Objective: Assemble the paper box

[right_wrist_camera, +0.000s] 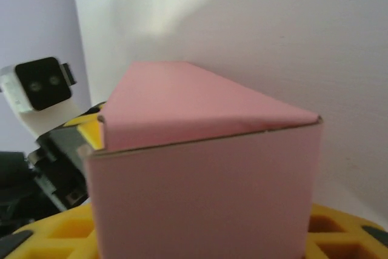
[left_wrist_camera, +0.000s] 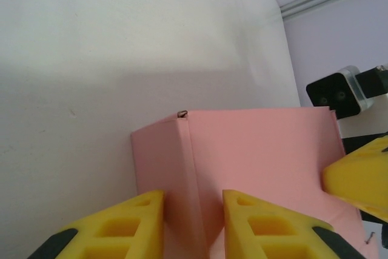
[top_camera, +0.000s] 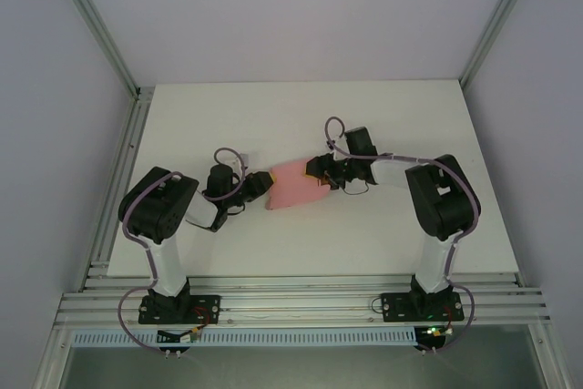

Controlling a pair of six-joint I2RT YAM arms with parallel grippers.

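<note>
Item: paper box (top_camera: 293, 187), pale pink card, folded up into a shape with creased walls.
Location: on the white surface (top_camera: 273, 125), about mid-width, directly between the two arms' ends.
Box form, right wrist view: one flat wall faces the camera, with a panel sloping away above it. A thin gap shows along the seam between them.
Box form, left wrist view: a vertical crease separates a narrow side panel from a wide one.
Left pincer (left_wrist_camera: 193, 201): jaws narrow, yellow fingers (left_wrist_camera: 121, 225) set on either side of that crease and opening, not gripping the card, at the box's left end.
Right pincer (top_camera: 316, 176): at the box's right end, partly open, with yellow fingers (right_wrist_camera: 345, 235) flanking the near wall. Cannot tell whether they press on the card.
Separation: the two pincers are close together, with just the box between them.
</note>
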